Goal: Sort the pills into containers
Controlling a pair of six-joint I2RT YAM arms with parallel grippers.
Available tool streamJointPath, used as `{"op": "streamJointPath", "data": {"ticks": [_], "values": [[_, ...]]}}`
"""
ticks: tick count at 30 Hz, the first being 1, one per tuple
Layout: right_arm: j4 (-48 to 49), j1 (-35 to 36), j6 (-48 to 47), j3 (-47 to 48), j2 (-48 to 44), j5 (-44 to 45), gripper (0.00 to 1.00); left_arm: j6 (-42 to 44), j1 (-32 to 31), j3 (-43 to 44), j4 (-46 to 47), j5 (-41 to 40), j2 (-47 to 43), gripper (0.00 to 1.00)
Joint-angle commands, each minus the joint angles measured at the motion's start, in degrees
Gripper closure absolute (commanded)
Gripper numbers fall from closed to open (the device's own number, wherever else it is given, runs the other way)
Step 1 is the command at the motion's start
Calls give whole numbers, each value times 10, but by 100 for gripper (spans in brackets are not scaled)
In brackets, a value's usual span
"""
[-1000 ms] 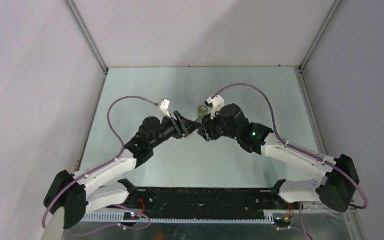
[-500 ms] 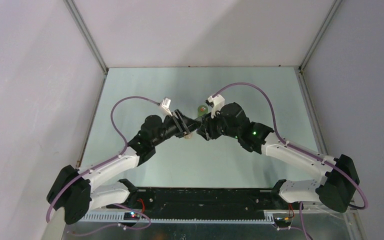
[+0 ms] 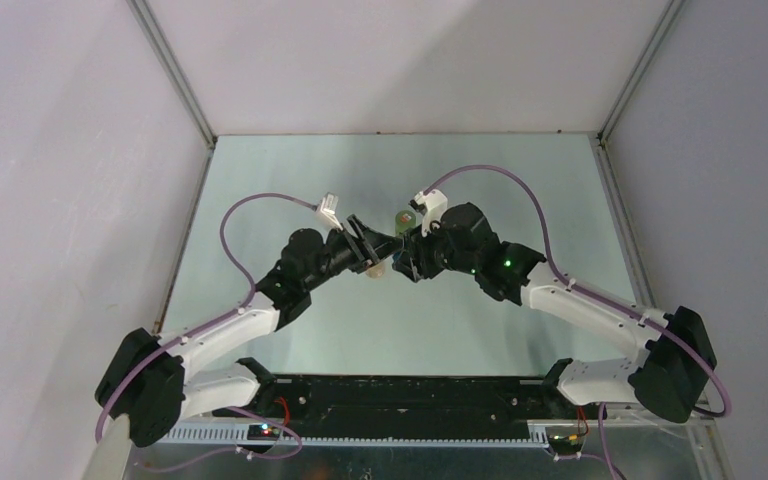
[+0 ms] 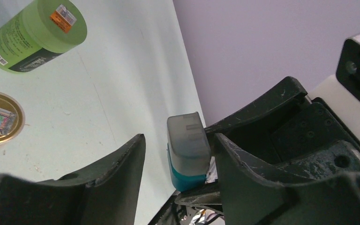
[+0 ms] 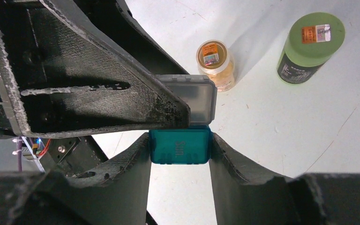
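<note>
- Pale green surface [image 3: 290,170], grey walls [image 3: 60,150].
- Left tool [image 4: 179,139]: spread, one finger against translucent grey lid [image 5: 194,101].
- Right tool [image 5: 179,139]: pinching teal plastic pill box [image 5: 179,151].
- Orange-topped beige bottle [image 5: 214,63], green-topped dark bottle [image 5: 309,47]: upright nearby.
- Risk: lid pops suddenly, scattering pills.

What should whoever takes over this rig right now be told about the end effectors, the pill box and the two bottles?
Right end effector: shut on the teal pill box, held above the table.
Left end effector: open, straddling the box's grey lid, one finger against it.
Green-topped bottle and orange-topped bottle: upright on the table, side by side but apart, both capped.
Done: box lifted. No loose pills in view.
Left: open the box and the bottles, then sort the pills. Handing the box to the left end effector looks like the next move.
</note>
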Motion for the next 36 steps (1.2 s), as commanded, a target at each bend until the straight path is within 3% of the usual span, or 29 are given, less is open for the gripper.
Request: {"op": "streamJointPath", "data": {"ticks": [1,7,10,14,16,22,31,36], "values": [[14,-5,3,3,4,-13,57,-8,6,11,28,-11,3,42],[16,-7,9,3,6,-20,58,-10,6,9,29,-11,4,64],[20,-13,17,3,4,-35,58,-9,6,9,27,-10,5,80],[22,-36,39,3,-1,-111,58,-5,6,9,23,-11,5,98],[23,-49,52,3,-2,-176,57,0,7,8,21,-9,4,100],[29,-84,101,3,-6,-248,52,5,10,4,29,-5,0,100],[-12,-114,124,-2,-17,-172,32,-1,13,-1,39,-3,-12,100],[-37,-125,143,-6,-16,-129,48,-3,14,-3,38,-3,-17,100]]}}
